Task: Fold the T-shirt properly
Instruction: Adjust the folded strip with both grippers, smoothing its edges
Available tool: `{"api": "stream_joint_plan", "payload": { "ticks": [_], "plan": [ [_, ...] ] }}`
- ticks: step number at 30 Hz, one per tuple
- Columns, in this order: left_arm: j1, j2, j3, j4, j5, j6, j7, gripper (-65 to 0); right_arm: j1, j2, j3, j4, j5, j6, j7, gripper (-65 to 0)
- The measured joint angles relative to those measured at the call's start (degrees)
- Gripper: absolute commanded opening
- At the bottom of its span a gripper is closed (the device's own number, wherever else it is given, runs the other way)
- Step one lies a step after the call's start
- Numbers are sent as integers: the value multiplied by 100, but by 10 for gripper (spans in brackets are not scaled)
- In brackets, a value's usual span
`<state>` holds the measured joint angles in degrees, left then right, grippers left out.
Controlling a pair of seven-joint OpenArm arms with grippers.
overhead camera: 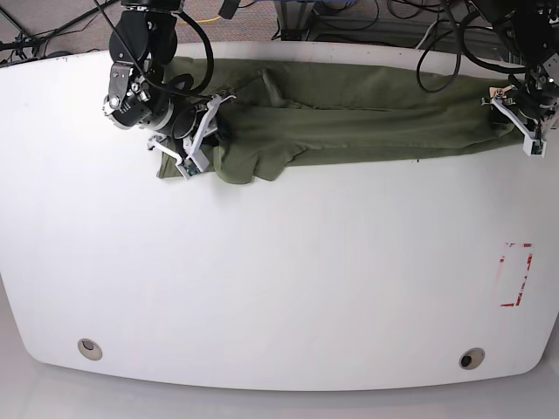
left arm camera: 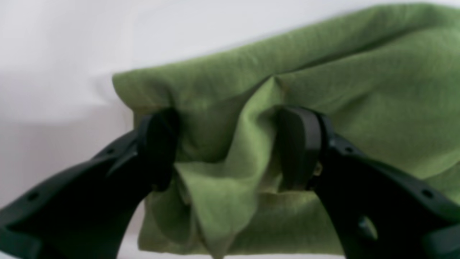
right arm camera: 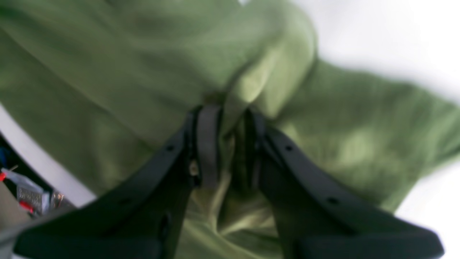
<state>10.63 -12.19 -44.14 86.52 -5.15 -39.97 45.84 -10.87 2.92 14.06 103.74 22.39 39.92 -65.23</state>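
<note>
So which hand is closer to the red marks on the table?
Left. The left hand is on the same side as the red marks; the right hand is way across the table.

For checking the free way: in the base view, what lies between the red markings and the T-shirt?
Only bare white table, seen in the base view.

A white table (overhead camera: 279, 279) with rounded corners is seen beneath both grippers. Red marks (overhead camera: 527, 275) are seen on it near the left gripper (overhead camera: 522, 131). Two round fittings (overhead camera: 90, 349) are set farther out, one roughly ahead of each gripper. Pale light is reflected around the right gripper (overhead camera: 194, 164).
</note>
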Motion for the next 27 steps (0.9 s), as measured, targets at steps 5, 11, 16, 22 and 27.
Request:
{"api": "stream_joint_plan", "payload": {
  "ticks": [5,11,16,22,27],
  "plan": [
    [-33,-138,11,-149,-44,-37,-35,-253,-33,245,431,-94,9,-2,11,-490],
    [-33,-133,11,-151,-44,-17,-48,-253,-50,553,1054,-319,-11,-4,-9,-461],
    [-44,-131,22,-140,-46,-15,-39,-253,-155,710,1123,376,901,-9,-317,-298],
    [-155,-120,120,-140,20,-11,20,-253,-264,643,1082,750,2186,-2,-752,-331],
    [-157,-114,118,-140,0,2,13,-253,-212,114,518,461,1794,0,-750,-406]
  ]
}}
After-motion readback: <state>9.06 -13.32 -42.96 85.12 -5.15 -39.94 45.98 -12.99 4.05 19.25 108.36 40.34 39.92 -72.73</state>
